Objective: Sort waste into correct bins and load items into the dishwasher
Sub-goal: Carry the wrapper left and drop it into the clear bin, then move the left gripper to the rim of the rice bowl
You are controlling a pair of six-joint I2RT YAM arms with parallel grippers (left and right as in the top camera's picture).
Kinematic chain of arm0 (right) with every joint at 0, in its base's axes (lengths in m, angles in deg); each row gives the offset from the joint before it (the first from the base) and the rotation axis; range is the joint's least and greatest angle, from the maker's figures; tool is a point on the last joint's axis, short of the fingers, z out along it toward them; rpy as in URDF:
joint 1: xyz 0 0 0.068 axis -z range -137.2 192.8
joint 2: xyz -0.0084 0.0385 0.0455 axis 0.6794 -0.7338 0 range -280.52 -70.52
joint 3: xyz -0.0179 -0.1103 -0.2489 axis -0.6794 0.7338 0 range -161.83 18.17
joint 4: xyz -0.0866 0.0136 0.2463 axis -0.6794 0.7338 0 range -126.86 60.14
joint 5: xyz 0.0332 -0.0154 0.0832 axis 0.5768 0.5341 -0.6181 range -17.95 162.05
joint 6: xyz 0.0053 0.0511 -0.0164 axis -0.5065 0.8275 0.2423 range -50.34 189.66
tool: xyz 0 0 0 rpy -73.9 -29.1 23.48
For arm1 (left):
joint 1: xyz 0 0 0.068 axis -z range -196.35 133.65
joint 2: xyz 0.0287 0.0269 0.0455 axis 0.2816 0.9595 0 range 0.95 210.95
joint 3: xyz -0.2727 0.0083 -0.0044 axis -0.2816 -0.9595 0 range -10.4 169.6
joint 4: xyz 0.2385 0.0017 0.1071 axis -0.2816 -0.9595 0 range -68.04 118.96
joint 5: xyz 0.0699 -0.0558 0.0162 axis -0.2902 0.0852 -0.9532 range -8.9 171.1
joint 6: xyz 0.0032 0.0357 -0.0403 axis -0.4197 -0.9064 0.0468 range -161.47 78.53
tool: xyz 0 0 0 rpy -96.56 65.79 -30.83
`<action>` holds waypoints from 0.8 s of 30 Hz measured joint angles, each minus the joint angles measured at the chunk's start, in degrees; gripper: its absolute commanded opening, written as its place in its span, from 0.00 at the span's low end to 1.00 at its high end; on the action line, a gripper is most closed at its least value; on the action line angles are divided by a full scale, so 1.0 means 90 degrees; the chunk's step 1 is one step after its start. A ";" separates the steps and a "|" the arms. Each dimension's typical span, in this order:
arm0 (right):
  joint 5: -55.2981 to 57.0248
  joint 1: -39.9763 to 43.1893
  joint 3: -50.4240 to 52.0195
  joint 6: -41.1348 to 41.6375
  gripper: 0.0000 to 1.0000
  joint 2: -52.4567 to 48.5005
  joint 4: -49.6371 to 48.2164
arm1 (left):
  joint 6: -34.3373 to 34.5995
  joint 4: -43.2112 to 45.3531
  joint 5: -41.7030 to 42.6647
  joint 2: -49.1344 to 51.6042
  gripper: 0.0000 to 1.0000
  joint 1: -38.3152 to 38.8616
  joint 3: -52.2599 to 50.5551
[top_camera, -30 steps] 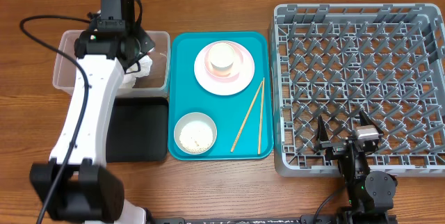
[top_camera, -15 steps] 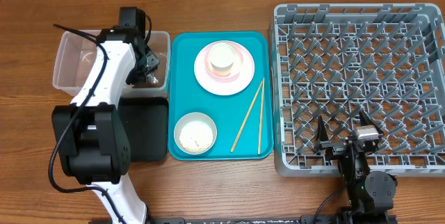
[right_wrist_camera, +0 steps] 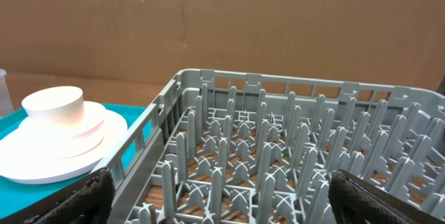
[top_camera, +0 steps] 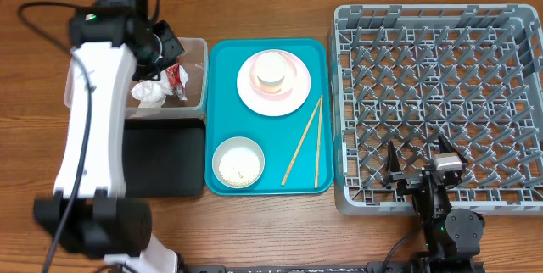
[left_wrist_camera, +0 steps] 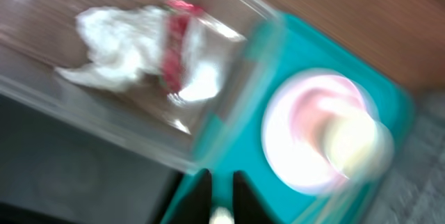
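One brown wood-grain worktop (top_camera: 254, 231) carries everything, with a flat brown board (right_wrist_camera: 208, 22) behind it. The left hand (left_wrist_camera: 221, 193) has its fingers together; the right hand (top_camera: 420, 158) is spread wide apart.

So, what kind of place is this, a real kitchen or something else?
Probably a staged test bench rather than a real kitchen: a grey dish rack and a teal serving tray sit on a bare wooden table, with plain cardboard standing behind them.
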 measured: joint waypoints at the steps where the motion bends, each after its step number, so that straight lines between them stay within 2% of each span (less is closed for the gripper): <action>1: -0.0002 -0.0002 0.0000 0.0000 1.00 0.0000 -0.0002 | -0.0136 -0.0289 0.0321 -0.0211 0.04 0.0012 0.0056; 5: -0.0002 0.0000 0.0000 0.0000 1.00 0.0000 0.0002 | -0.0622 -0.1384 0.1061 -0.0571 0.04 0.0248 0.0095; 11: -0.0002 0.0000 0.0000 0.0005 1.00 0.0000 0.0000 | -0.1103 -0.1729 0.1236 -0.0442 0.04 0.1083 -0.0585; 14: -0.0002 -0.0002 0.0000 0.0000 1.00 0.0000 0.0000 | -0.1146 -0.1406 0.1222 -0.0425 0.04 0.1596 -0.1200; 24: -0.0002 0.0000 0.0000 0.0002 1.00 0.0000 0.0002 | -0.1078 0.0653 0.1200 -0.0391 0.04 0.3291 -0.3441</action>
